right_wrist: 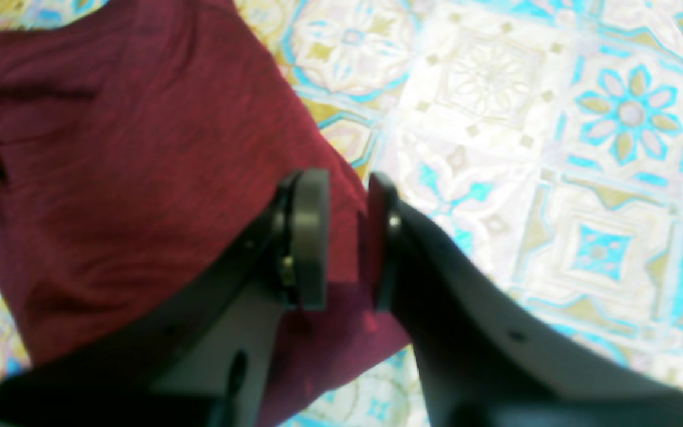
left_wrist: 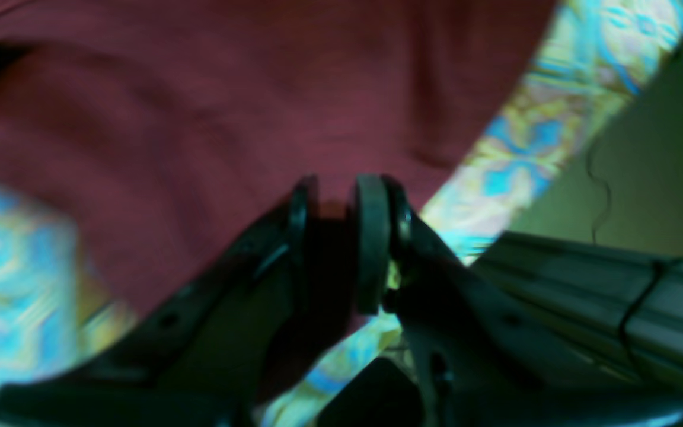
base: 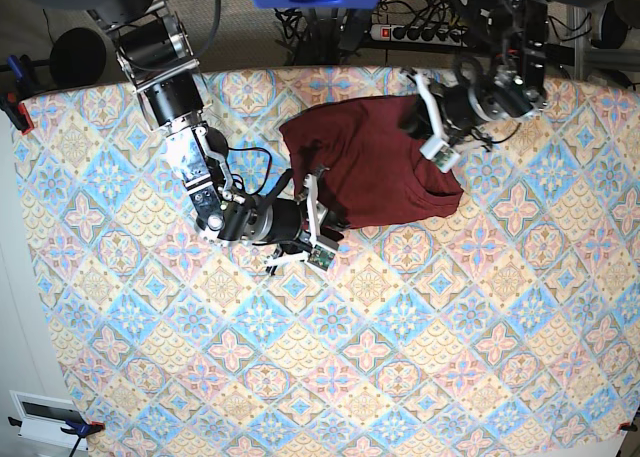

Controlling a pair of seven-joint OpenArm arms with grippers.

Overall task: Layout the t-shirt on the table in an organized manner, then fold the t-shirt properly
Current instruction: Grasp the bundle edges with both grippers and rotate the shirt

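Both grippers are over the t-shirt (base: 372, 172) near its edges: the left gripper (left_wrist: 341, 243) at 2 o'clock, the right gripper (right_wrist: 346, 237) at 8 o'clock, jaws part open, likely to pull it flat. Below, toward 6 o'clock, the table (base: 400, 377) has lots of room.

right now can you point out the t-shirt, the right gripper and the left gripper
t-shirt (base: 375, 167): base view, middle of the maroon fabric.
right gripper (right_wrist: 347, 237): right wrist view, between its fingertips, which are part open over the shirt's edge.
left gripper (left_wrist: 335, 234): left wrist view, between its fingertips, part open over the shirt fabric.
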